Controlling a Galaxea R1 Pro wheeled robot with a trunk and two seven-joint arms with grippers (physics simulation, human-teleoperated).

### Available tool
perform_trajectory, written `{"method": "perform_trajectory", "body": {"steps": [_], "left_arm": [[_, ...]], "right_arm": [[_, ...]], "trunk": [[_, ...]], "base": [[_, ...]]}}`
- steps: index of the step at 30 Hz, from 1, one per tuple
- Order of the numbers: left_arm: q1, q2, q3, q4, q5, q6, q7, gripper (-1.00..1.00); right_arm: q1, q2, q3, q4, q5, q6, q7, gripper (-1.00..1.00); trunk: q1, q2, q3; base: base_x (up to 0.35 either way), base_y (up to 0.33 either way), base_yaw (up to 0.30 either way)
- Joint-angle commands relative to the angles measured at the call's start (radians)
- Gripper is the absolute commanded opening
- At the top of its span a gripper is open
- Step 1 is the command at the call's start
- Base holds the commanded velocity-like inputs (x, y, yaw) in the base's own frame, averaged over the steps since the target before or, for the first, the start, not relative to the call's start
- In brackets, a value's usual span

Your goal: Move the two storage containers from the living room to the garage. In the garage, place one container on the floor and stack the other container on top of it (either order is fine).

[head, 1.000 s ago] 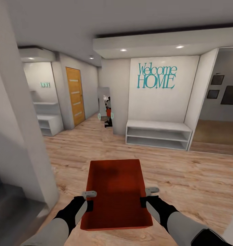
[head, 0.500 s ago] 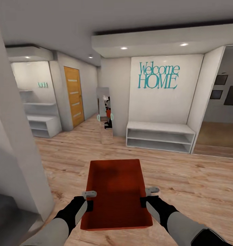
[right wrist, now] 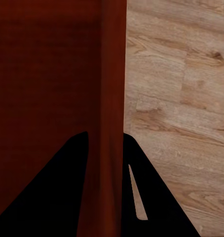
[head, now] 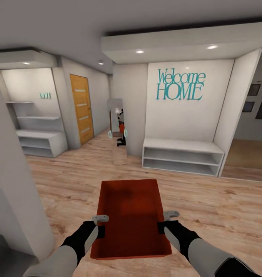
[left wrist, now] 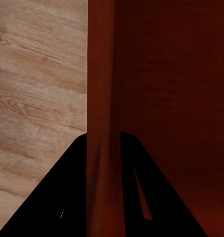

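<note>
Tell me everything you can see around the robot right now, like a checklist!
Surface: light wood plank floor.
Job's things: one orange-red storage container, open-top, empty, carried off the floor.
Clutter: nothing seen.
Grippers: left gripper shut on the container's left wall; right gripper shut on its right wall.
Cables: nothing seen.
Surroundings: "Welcome HOME" lettering, white low shelf, orange door, standing mirror.

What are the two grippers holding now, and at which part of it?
One storage container, carried over the wood floor. The left gripper pinches its left side wall; the right gripper pinches its right side wall.
</note>
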Motion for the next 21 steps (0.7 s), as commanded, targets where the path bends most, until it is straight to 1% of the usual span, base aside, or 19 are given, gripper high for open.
{"method": "perform_trajectory", "body": {"steps": [1,15,18,21], "left_arm": [[0.001,0.026,-0.006,0.015,-0.016,0.008,0.013,-1.00],[0.001,0.026,-0.006,0.015,-0.016,0.008,0.013,-1.00],[0.001,0.026,-0.006,0.015,-0.016,0.008,0.013,-1.00],[0.001,0.026,-0.006,0.015,-0.016,0.008,0.013,-1.00]], "right_arm": [[-0.001,-0.001,0.014,-0.005,-0.003,-0.028,-0.006,-1.00],[-0.001,-0.003,0.014,-0.005,-0.004,-0.028,-0.007,-1.00],[-0.001,-0.002,0.014,-0.005,-0.004,-0.028,-0.006,-1.00],[-0.001,-0.003,0.014,-0.005,-0.004,-0.028,-0.006,-1.00]], "trunk": [[0.001,-0.001,0.000],[0.001,-0.001,0.000],[0.001,-0.001,0.000],[0.001,-0.001,0.000]], "base": [[0.322,0.000,0.000],[0.322,0.000,0.001],[0.323,0.000,0.106],[0.323,0.000,0.220]]}}
